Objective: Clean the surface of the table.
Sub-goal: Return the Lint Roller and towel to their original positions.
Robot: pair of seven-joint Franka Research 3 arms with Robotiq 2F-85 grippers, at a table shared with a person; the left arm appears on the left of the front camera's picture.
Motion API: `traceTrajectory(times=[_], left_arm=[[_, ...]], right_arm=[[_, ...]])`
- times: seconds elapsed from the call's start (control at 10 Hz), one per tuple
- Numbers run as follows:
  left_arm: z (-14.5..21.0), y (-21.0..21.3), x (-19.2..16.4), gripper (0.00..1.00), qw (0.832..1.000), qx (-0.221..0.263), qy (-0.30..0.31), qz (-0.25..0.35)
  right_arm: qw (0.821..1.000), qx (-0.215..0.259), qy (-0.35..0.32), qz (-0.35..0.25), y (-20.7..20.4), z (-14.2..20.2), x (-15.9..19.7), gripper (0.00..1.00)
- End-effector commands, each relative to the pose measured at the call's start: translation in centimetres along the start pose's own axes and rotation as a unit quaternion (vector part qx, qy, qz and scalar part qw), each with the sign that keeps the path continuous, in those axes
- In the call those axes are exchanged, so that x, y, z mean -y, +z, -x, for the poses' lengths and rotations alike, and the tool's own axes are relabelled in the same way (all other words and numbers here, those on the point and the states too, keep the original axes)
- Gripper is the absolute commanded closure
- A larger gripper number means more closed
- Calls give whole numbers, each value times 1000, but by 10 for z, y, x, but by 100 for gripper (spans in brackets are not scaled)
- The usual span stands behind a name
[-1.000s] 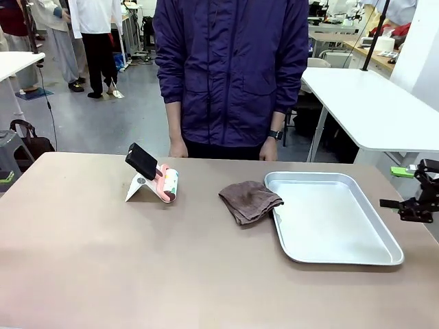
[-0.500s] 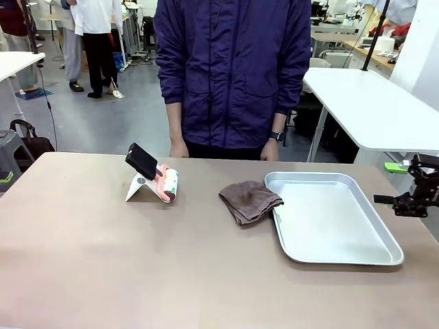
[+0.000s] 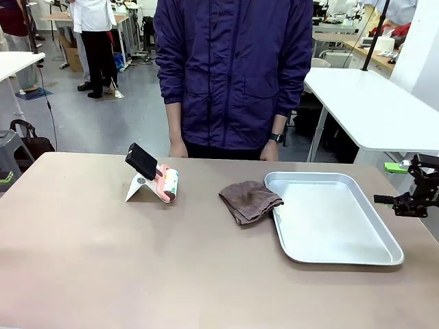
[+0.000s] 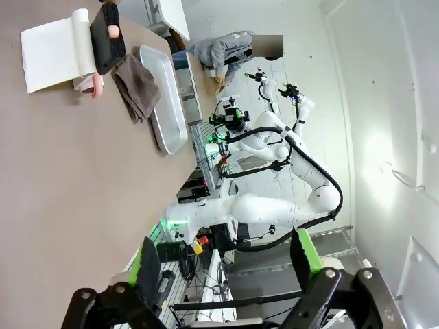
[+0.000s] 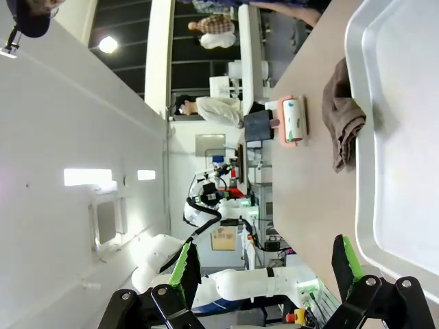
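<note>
The brownish table (image 3: 137, 274) holds a crumpled brown cloth (image 3: 250, 201) near its middle, lying against the left rim of a shiny metal tray (image 3: 329, 257). A lint roller (image 3: 168, 184) with a black handle leans on a white stand left of the cloth. My right gripper (image 3: 394, 184) hovers open off the table's right end, beside the tray. Its wrist view shows the right gripper (image 5: 266, 267) with nothing between the fingers, beside the tray (image 5: 405, 157), with the cloth (image 5: 346, 113) beyond. My left gripper (image 4: 225, 264) is open and empty, off the table (image 4: 55, 157).
A person in a dark blue jacket (image 3: 233, 68) stands at the far edge, hands hanging just behind the table. White-topped tables (image 3: 370, 110) stand behind on the right. The wide front half of the brown top lies bare.
My right gripper has risen slightly and shifted a little left by the table's right end, then held still. Nothing on the table has moved.
</note>
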State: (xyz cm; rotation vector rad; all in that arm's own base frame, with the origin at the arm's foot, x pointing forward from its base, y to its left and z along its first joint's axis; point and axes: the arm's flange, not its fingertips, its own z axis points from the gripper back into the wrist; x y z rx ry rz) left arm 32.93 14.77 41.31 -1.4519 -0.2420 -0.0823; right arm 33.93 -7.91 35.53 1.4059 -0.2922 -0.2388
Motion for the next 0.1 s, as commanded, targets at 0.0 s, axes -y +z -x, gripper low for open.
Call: traceTrajectory(times=[0.0], left_arm=[[-1,0,2,0,1000,3,1,-2]], right_arm=[[1000,7,-11,-4,1,-1,-6,0]])
